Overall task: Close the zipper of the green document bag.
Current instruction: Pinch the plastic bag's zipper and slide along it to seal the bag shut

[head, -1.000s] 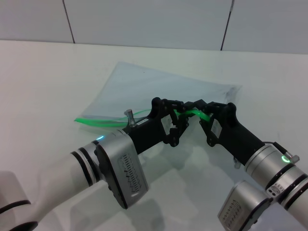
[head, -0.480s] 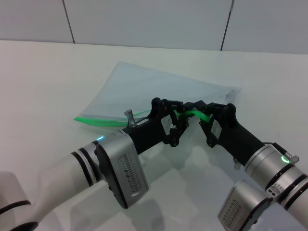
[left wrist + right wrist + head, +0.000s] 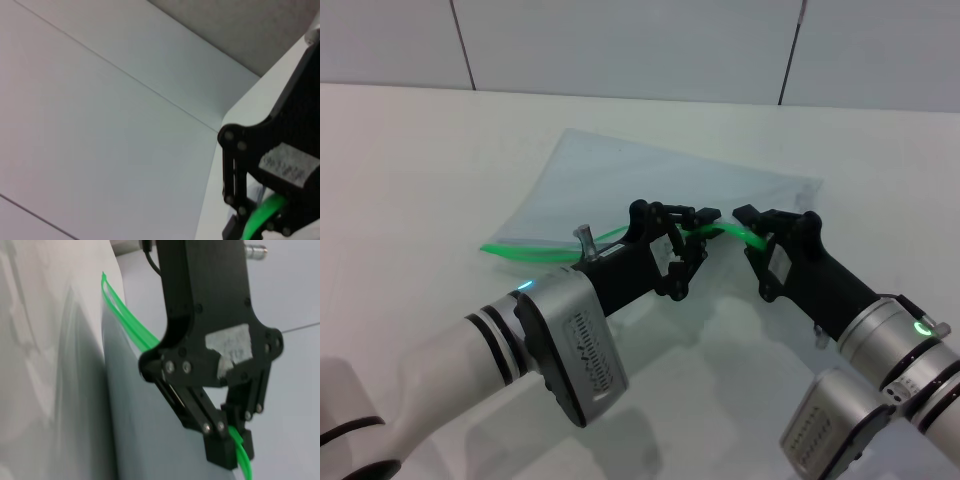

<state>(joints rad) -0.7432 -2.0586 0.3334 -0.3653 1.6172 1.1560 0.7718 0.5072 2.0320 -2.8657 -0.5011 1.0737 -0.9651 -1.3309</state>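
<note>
The green document bag [image 3: 620, 180] lies flat on the white table, a pale translucent pouch. Its zipper [image 3: 530, 252] runs as a bright green strip along the near edge and lifts off the table in the middle. My left gripper [image 3: 692, 240] is shut on that raised strip. In the right wrist view the left gripper [image 3: 231, 440] pinches the zipper [image 3: 125, 315] above the bag [image 3: 150, 440]. My right gripper [image 3: 756, 240] is shut on the strip just to the right. The left wrist view shows the right gripper [image 3: 260, 215] around the green strip. I cannot make out the slider.
The white table [image 3: 420, 160] stretches to the left and in front of the bag. A panelled wall [image 3: 620, 40] rises behind the table's far edge. Both forearms cross the near part of the table.
My right gripper has slid a little to the right along the green strip, widening the gap to the left gripper. The left gripper has stayed nearly in place.
</note>
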